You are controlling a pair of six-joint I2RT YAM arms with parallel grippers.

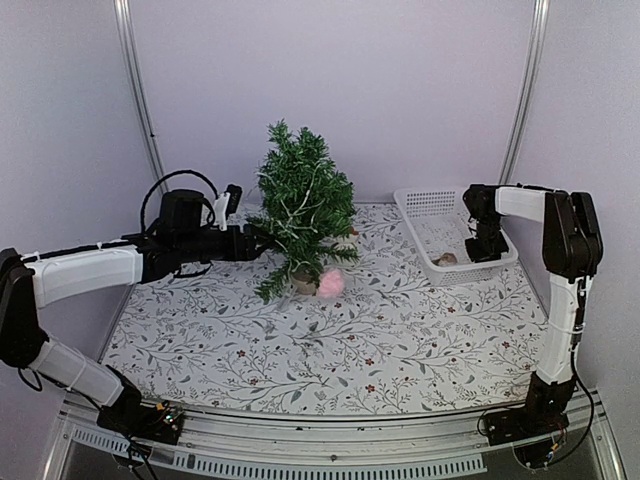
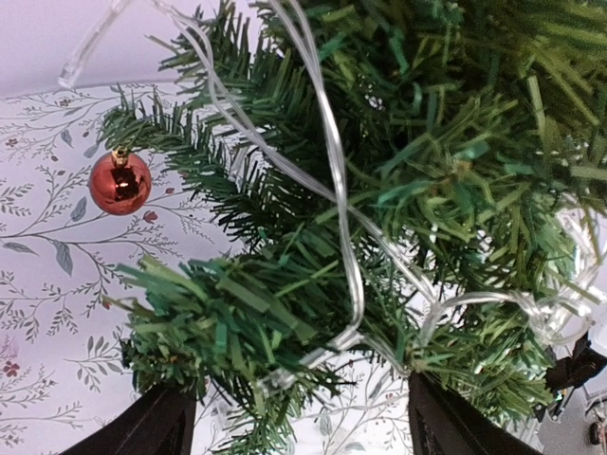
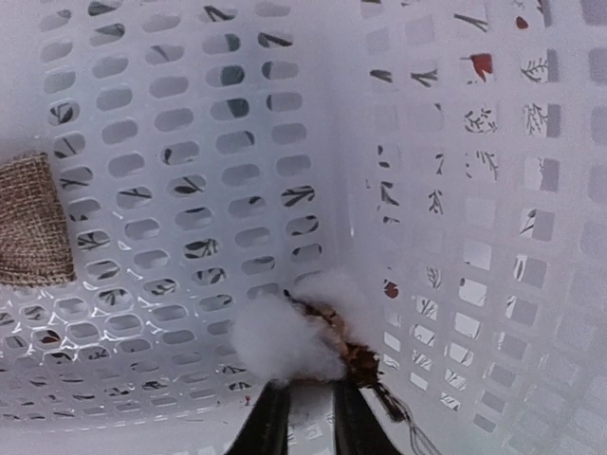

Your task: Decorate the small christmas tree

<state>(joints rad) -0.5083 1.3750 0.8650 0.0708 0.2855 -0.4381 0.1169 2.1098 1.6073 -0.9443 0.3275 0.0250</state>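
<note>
The small christmas tree [image 1: 303, 205] stands at the back middle of the table on its pale stump [image 1: 303, 285]. A pink pompom [image 1: 330, 283] lies by the stump. My left gripper [image 1: 262, 240] reaches into the tree's left side. In the left wrist view it [image 2: 299, 422] is open, with green branches [image 2: 237, 322] and a clear light string [image 2: 341, 237] between its jaws. A red bauble [image 2: 120, 182] hangs on a branch. My right gripper [image 1: 487, 245] is down in the white basket [image 1: 420, 205]. In the right wrist view it [image 3: 311, 403] is shut on a white fluffy ornament [image 3: 285, 336] with a brown core.
A burlap piece [image 3: 33, 223] lies in the basket's left part, and shows as a brown thing [image 1: 447, 258] in the top view. The basket walls [image 3: 455, 190] close in around my right gripper. The floral tablecloth [image 1: 330, 350] covers the table.
</note>
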